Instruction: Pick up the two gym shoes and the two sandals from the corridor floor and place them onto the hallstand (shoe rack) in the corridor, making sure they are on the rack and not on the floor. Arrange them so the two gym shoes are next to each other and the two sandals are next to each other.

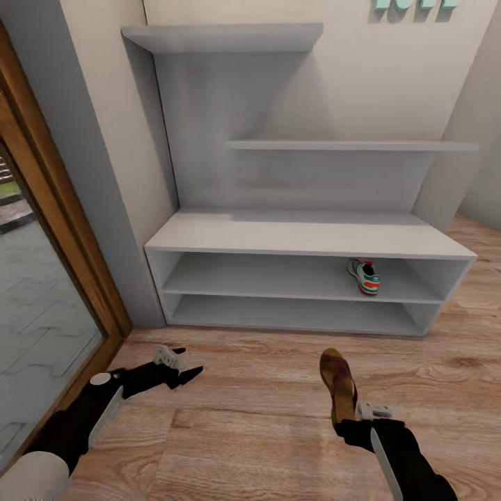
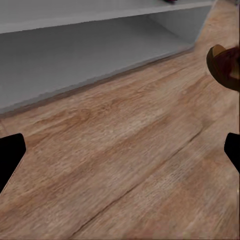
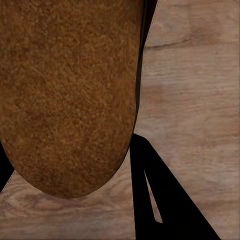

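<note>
The white hallstand (image 1: 306,236) stands against the wall ahead. One gym shoe (image 1: 364,275), white with green and red-orange, rests at the right end of its upper low shelf. My right gripper (image 1: 346,419) is shut on a sandal (image 1: 339,383), held just above the corridor floor (image 1: 243,417) with its toe towards the rack. The sandal's tan sole (image 3: 70,95) faces the right wrist camera, and a dark finger (image 3: 155,195) shows beside it. Low over bare floor at the left, my left gripper (image 1: 184,365) is open with nothing between its fingers (image 2: 10,155). The sandal's toe (image 2: 226,67) shows in the left wrist view.
A wood-framed glass door (image 1: 42,292) and a grey wall post (image 1: 104,174) bound the left side. The bench top (image 1: 306,233), two wall shelves (image 1: 348,145) and the lowest shelf (image 1: 292,316) are bare. Teal letters (image 1: 414,5) hang above.
</note>
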